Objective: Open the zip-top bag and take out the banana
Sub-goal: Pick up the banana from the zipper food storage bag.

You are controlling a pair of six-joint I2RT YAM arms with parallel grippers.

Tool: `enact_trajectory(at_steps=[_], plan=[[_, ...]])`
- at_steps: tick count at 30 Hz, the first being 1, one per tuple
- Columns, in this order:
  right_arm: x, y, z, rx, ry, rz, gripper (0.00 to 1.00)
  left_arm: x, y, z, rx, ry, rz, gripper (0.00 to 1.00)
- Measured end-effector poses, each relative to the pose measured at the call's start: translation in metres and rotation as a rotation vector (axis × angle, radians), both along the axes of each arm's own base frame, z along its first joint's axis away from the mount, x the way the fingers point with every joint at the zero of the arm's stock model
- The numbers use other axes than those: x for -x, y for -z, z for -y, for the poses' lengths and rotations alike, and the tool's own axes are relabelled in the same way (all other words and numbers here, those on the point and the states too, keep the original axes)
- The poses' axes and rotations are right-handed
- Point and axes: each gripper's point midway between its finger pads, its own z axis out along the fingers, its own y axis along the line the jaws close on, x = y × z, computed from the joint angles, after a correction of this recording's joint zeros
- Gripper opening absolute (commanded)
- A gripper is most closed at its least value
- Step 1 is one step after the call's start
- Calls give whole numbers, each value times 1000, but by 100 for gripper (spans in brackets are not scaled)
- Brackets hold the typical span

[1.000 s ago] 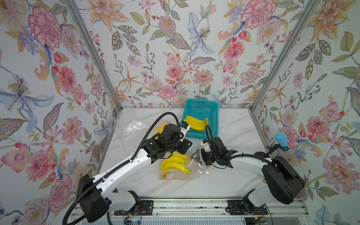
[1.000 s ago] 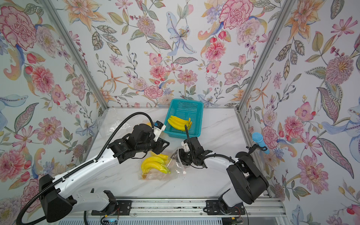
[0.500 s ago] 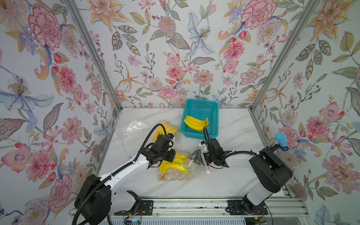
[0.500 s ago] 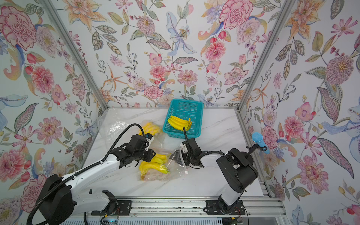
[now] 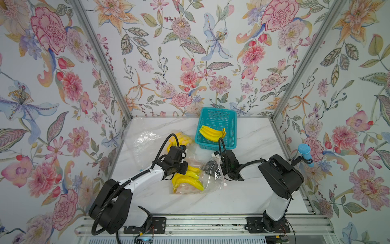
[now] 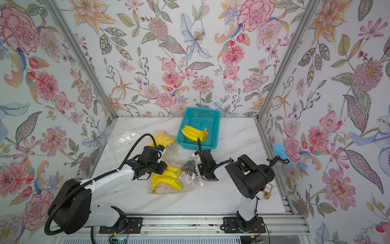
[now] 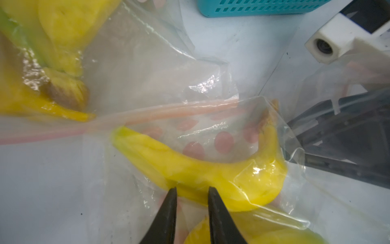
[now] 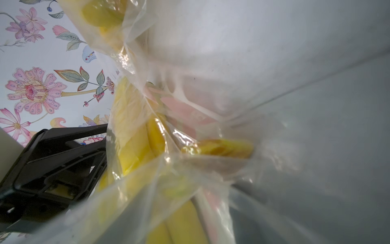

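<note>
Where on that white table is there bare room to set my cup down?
Bare: the table's front strip between the bagged bananas and the rail, and the back right corner beside the blue basket. Crowded: the middle, around the bag; back left, more plastic.

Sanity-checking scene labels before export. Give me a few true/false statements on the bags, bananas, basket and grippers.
1. A banana bunch lies in the teal basket. True.
2. The front bag is empty. False: yellow bananas show through its plastic.
3. The left gripper hangs over the basket. False: its tips are at the bagged bananas in the front bag.
4. The right gripper is at the front bag's edge. True.
</note>
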Motion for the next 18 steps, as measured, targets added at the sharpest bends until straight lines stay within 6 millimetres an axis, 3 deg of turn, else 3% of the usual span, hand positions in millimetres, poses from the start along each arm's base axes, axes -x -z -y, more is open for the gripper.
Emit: enact_trajectory(at_steps=[9, 18], plan=[[-9, -1, -11, -36, 0, -30, 61, -7, 0, 2, 8, 9, 13, 27], [-15, 1, -6, 84, 68, -107, 59, -2, -1, 11, 117, -12, 12, 26]])
